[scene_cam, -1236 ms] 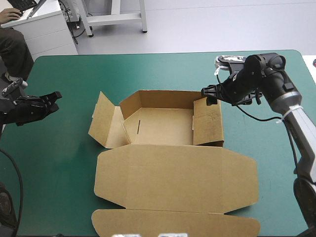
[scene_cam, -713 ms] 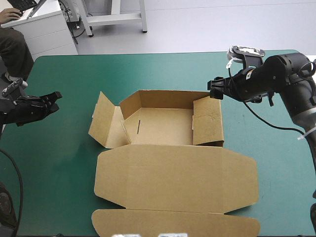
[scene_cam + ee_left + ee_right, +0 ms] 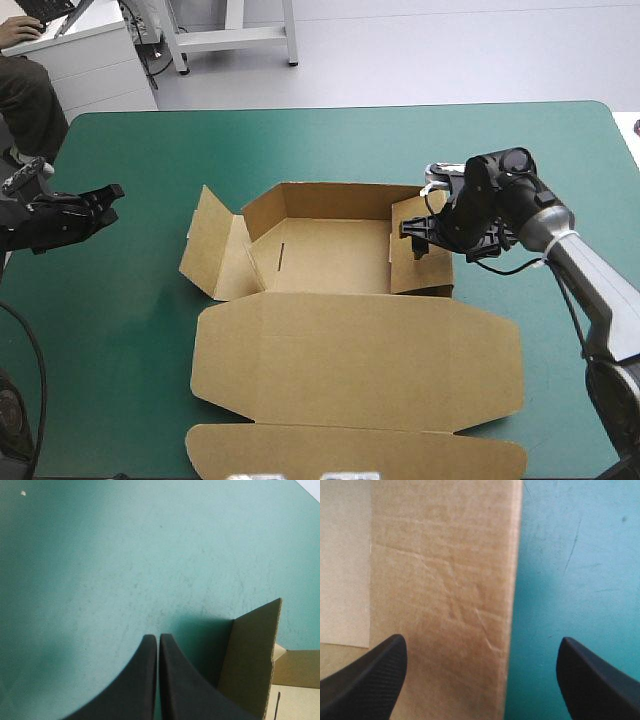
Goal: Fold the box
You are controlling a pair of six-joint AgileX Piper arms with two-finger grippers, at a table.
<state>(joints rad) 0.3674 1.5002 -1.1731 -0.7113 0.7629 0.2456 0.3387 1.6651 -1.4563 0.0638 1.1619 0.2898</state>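
The brown box point(image 3: 330, 300) lies mid-table as a cut sheet: back wall and right wall raised, left flap point(image 3: 212, 243) leaning outward, the wide lid panel point(image 3: 355, 365) flat toward the near edge. My right gripper point(image 3: 418, 238) is open and hangs over the right wall's top edge point(image 3: 512, 580), one finger on each side of it. The creased right wall point(image 3: 445, 595) fills the middle of the right wrist view. My left gripper point(image 3: 108, 193) is shut, low over the teal-green cover left of the box, with the left flap point(image 3: 250, 660) ahead of it.
Bare teal-green cover point(image 3: 130, 330) lies left, right and behind the box. The table's far edge point(image 3: 330, 108) runs behind the box. The strip right of the box point(image 3: 540, 330) lies under the right arm.
My right gripper has swung from behind the box's back right corner down and forward onto the right wall. The left arm has stayed still.
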